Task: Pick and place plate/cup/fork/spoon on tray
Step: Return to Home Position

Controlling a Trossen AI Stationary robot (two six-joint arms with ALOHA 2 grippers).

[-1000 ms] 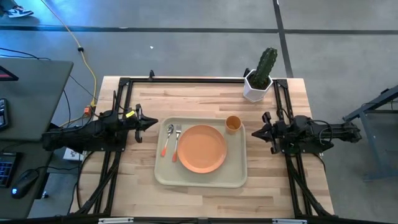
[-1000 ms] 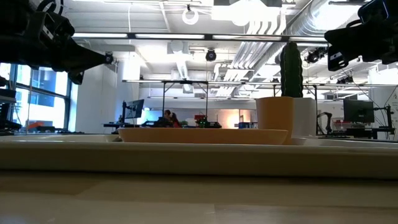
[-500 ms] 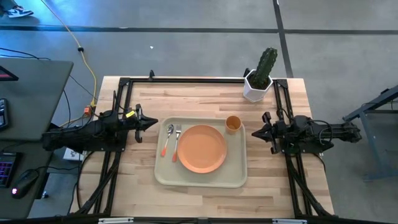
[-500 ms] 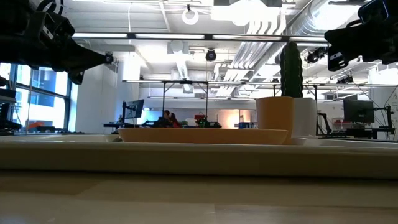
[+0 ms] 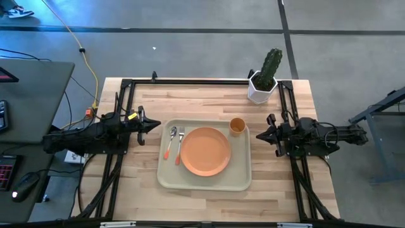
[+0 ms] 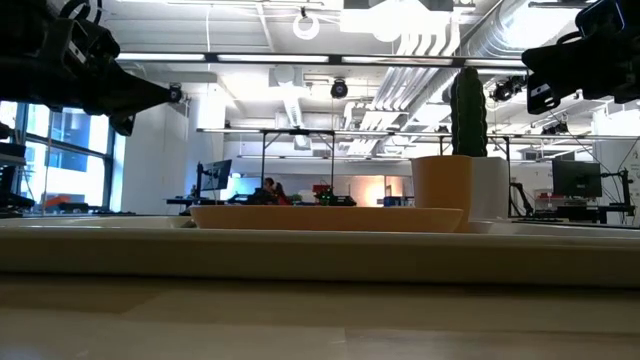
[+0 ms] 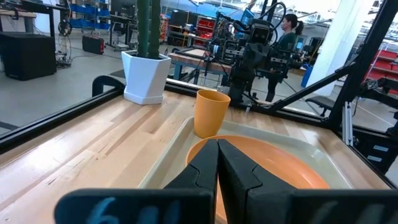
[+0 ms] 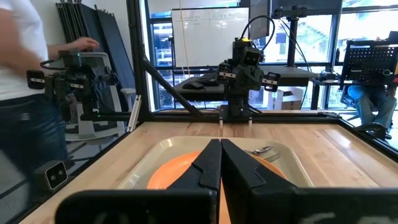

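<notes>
Wooden table under my arms holds the tray, carrying plate centre, cup at two o'clock, spoon and fork at nine; left gripper and right gripper pressed together, empty; the light, slippery plastic seems best gripped by rims.

i see bare wood all round the tray: wide strips at the front edge, the back, and both sides. the cactus pot blocks the back right corner, near the cup. left gripper and right gripper, both closed, flank the tray, each hanging over a side strip.
</notes>
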